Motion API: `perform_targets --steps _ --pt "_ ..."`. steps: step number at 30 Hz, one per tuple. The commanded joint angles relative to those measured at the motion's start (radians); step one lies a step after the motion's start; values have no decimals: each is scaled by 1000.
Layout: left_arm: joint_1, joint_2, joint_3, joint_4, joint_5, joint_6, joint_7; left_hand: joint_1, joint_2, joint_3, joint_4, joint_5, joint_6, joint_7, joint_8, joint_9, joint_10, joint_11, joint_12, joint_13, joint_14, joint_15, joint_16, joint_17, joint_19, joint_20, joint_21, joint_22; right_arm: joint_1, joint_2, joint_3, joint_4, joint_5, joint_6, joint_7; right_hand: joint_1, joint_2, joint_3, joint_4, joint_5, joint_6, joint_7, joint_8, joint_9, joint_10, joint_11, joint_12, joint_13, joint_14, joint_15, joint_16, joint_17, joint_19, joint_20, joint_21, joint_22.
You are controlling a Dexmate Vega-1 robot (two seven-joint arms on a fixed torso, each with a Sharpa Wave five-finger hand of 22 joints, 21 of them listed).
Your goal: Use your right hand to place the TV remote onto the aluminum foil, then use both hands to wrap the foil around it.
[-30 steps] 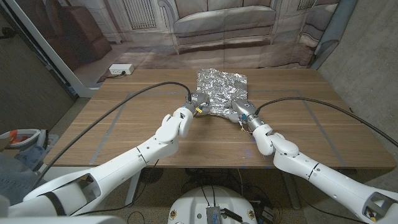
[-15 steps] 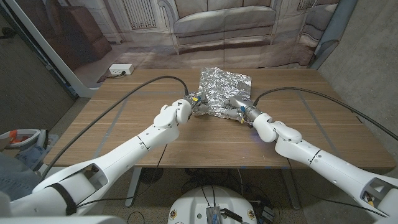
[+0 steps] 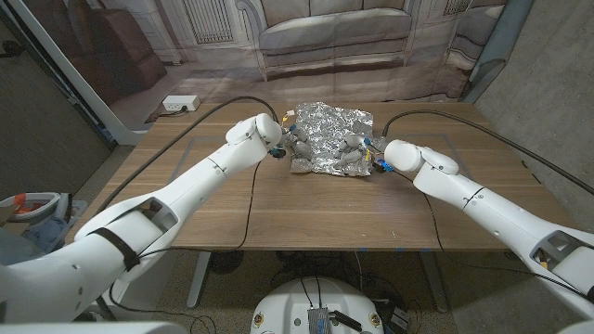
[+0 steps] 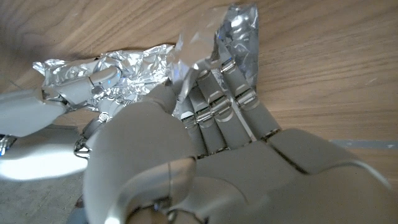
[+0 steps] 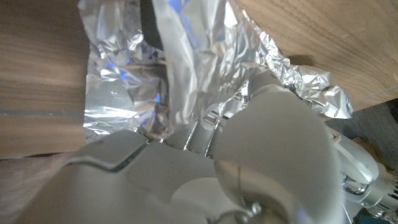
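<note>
Crumpled silver aluminum foil is seen in the head view lying on the far middle of the wooden table, bracketed by both hands: the left hand is set against its left edge and the right hand against its near right edge, each touching the sheet. In the left wrist view the fingers of the left hand are laid straight and close together, with the foil raised over their tips, so a flap is judged to be lifted by them, while the right hand is seen just beyond, on the crinkled sheet. In the right wrist view a fold of foil is stood up ahead of the right hand, and a dark narrow strip, taken to be the black TV remote, is glimpsed beneath it; the foil is most likely pinched by this hand. The remote is judged to be placed already and the wrapping begun; the remaining flaps are left to be folded over and pressed down.
</note>
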Motion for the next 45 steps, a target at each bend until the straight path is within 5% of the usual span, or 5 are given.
perform_targets --steps 1,13,18,25,45 --pt "-249 -144 -2 392 -154 -5 -288 -26 -3 10 14 7 37 48 -6 2 67 -42 9 5 37 -14 10 8 24 -4 10 2 121 45 13 121 161 -71 310 41 62 3 12 9 19 -4 -7 1 24 -3 -2 0 52 -39 -3 4 9 -60 10 2" --pt "-470 -345 46 972 -126 -234 -414 -69 8 16 41 5 25 78 -29 5 58 -25 -12 -6 59 -15 7 7 48 -7 13 0 256 117 -39 343 221 -97 558 20 74 3 21 12 11 12 -21 0 58 3 -5 -3 84 -39 -3 4 26 -59 32 -4" --pt "-330 -194 77 512 -5 -66 -422 -190 -23 -17 113 4 22 79 -55 1 43 6 -50 -25 43 0 -20 3 32 11 -12 -1 285 131 -65 387 193 -90 585 11 74 3 23 12 11 16 -26 -1 70 3 -7 -3 97 -38 -3 3 36 -59 41 -7" --pt "-252 -96 115 241 90 -2 -365 -253 -49 -26 142 4 -38 83 -98 -1 -36 24 -100 -18 -69 40 -68 11 -54 59 -64 4 254 116 -49 338 176 -82 548 -27 65 0 32 14 -5 19 -46 -3 10 19 -51 -2 57 -34 -41 -4 4 -58 38 -27" --pt "-96 55 110 -190 209 82 -174 -307 -55 -32 168 7 -135 72 -129 0 -179 65 -154 -5 -271 134 -90 13 -214 123 -139 11 95 -21 41 0 164 -143 421 -258 -4 -53 38 18 -499 47 -108 -14 -658 150 -129 8 -748 211 -110 9 -588 160 -142 -68"
